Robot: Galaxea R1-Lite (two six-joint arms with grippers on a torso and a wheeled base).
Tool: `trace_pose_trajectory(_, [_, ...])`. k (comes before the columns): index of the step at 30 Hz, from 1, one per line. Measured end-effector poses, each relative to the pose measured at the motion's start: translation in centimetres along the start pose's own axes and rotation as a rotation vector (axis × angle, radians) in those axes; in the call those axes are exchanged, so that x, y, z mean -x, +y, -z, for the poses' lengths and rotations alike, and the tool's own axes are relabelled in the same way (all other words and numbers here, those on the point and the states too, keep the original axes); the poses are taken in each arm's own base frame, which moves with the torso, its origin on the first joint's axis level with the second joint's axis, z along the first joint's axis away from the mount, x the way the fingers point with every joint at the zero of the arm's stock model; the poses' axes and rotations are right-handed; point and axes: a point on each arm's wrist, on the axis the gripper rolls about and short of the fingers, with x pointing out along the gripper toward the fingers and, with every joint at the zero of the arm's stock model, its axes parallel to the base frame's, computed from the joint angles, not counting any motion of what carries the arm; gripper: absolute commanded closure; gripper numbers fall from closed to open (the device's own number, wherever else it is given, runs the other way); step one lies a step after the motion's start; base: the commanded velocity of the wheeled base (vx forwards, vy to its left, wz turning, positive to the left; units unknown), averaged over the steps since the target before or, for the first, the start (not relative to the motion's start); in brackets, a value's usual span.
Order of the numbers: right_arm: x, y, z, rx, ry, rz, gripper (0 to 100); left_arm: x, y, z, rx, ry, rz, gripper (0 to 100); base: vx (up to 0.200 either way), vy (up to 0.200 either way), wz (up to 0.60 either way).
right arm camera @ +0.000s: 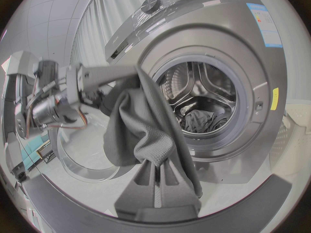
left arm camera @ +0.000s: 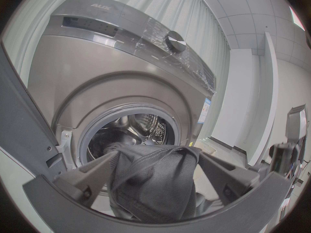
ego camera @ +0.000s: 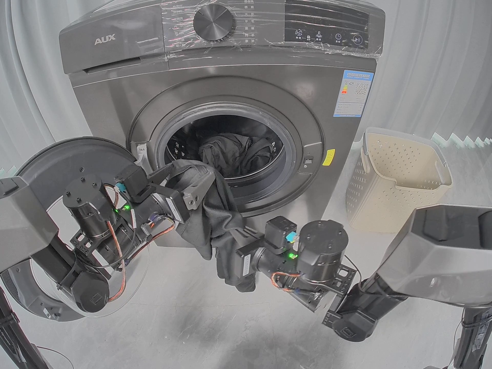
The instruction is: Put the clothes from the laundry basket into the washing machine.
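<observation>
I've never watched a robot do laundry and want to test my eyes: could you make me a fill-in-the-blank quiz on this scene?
1. The washer has its door standing ___.
2. The basket beside it looks ___.
3. The right gripper is ___ on the hanging garment.
4. A second garment lies inside the ___.

Missing words: open; empty; shut; drum.
</observation>
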Motion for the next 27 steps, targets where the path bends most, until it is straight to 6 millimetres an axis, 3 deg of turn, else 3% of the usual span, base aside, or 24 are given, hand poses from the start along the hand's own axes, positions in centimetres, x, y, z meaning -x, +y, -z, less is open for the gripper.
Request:
trace_pose_trajectory(8, [1.4, -1.7, -3.2, -0.006, -0.059, 0.040, 100, -0.1, 1.4, 1.3, 0.002, 0.039, -0.040, 0, 0.000, 0.000, 0.00])
trace_pose_trajectory(27, [1.9, -1.7, -6.4, -0.020, -0.155, 0.036, 100, 0.5, 1.8, 3.5, 0.002, 0.129, -0.053, 0, 0.000, 0.000, 0.00])
